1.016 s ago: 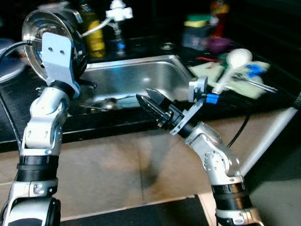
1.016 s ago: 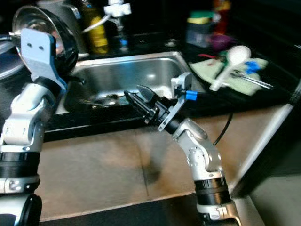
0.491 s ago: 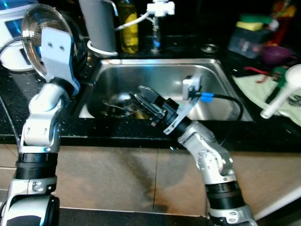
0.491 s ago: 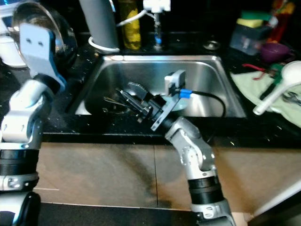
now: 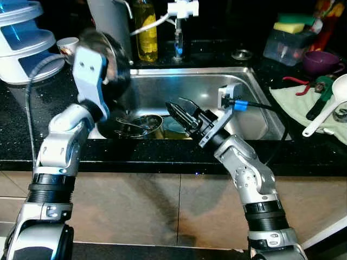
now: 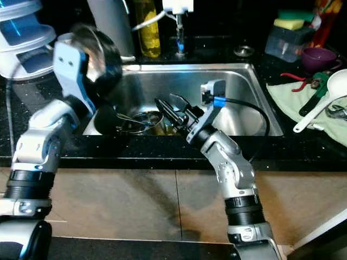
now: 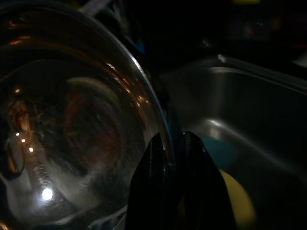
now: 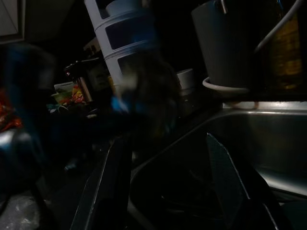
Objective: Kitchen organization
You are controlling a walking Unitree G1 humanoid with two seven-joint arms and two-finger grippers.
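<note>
**Bowl coming down toward the sink**

Biggest change first: the sink (image 5: 255, 97) now sits square in the head views, but that's mostly the camera swinging round, not the kitchen moving. The real move is the left arm. Half a second ago it held the steel bowl (image 5: 111, 57) up high over the counter (image 5: 32, 108); now the bowl has dropped to the sink's far-left corner and hangs tilted over the edge, a bit blurred. My guess is it's about to go in with the other dishes, so this part of the tidy-up looks close to done.

Left gripper (image 7: 168, 153): fingers pinched nearly together on the bowl's rim, one each side of the metal, so it's got a firm hold. Past its fingertips is the sink basin, with something yellow low down.

Right gripper (image 5: 181, 114): fingers spread wide, holding nothing, touching nothing I can see. It has crept forward over the sink's front edge. Just beyond its tips sits a small pot (image 5: 143, 125) with utensils (image 5: 127, 125) in it.
</note>
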